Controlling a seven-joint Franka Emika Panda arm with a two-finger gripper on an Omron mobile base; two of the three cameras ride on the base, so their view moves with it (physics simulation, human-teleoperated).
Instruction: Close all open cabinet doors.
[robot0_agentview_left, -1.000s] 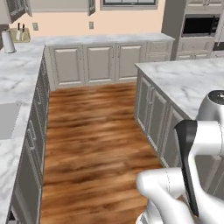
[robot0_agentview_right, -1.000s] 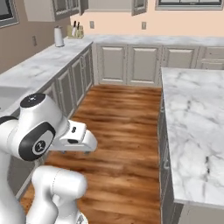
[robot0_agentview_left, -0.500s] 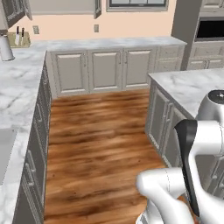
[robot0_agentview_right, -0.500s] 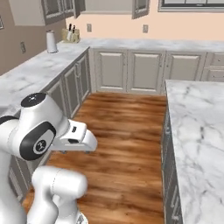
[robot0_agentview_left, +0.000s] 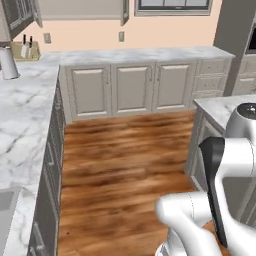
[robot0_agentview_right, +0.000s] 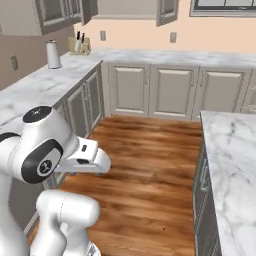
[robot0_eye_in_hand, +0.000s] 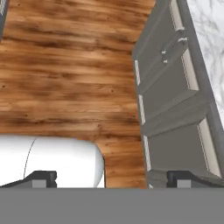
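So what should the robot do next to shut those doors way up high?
Probably keep driving toward the far wall, then lift the arm. Two cabinet doors stick out from the wall up high, far across the wood floor. The open gripper points down at that floor beside the island, holding nothing, nowhere near them.

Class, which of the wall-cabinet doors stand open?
The two on the back wall: the left door and the right door are swung out into the room, while the side-wall doors lie flush.
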